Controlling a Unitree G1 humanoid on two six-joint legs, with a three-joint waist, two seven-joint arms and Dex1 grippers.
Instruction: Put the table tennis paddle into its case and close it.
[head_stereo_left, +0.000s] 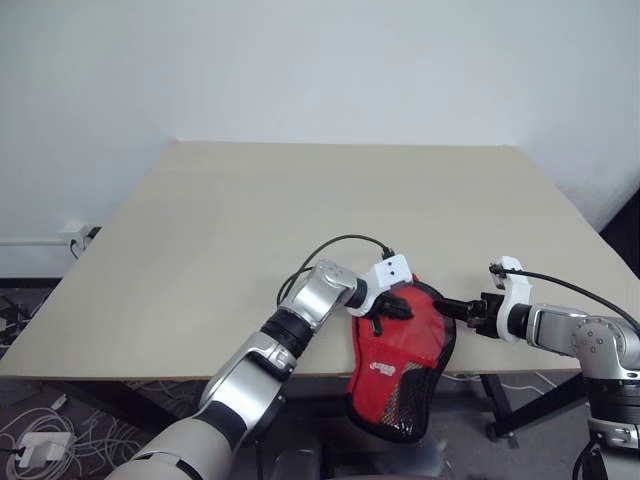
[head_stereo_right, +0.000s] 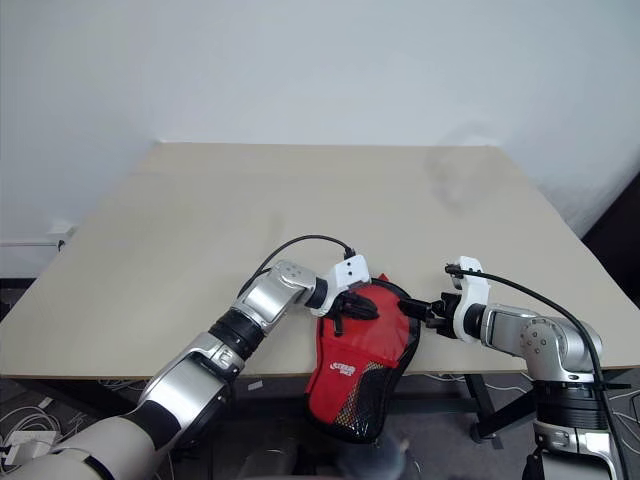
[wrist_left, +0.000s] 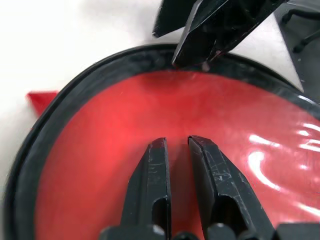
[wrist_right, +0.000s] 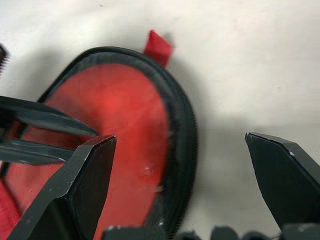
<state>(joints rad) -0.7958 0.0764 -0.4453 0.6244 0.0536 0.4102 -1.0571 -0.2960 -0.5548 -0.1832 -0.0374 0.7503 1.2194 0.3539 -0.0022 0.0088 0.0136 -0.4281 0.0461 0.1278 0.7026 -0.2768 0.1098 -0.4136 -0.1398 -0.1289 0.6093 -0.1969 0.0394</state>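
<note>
The case (head_stereo_left: 398, 365) is seen at the near edge of the table (head_stereo_left: 300, 220), its rounded upper part resting on the tabletop and its narrower lower part hanging past the edge, over the floor. The side facing up is clear plastic with red print and a white logo, and a black zip rim runs around it. A red surface is seen through the clear plastic; whether that is the paddle's face or only the print cannot be told, so the paddle's place cannot be fixed from these views. A small red tab (wrist_right: 158, 47) sticks out from under the rim onto the tabletop.

The left gripper (head_stereo_left: 392, 308) is laid on the upper part of the case, reaching in from the left. In the left wrist view its two black fingers (wrist_left: 150, 190) are nearly pressed together, with only a thin slit between them, and they lie flat against the red plastic; whether any fold of the case is pinched between them cannot be told.

The right gripper (head_stereo_left: 462, 309) is held at the right edge of the case, pointing towards it. In the right wrist view its fingers (wrist_right: 75, 195) are spread wide, one over the red face of the case and the other over bare tabletop, with the black rim between them. Nothing is gripped by it.

A black cable (head_stereo_left: 335, 245) loops over the table from the left wrist. Beyond the table a white wall (head_stereo_left: 320, 70) is seen, and loose cables (head_stereo_left: 40, 440) lie on the floor at the left.
</note>
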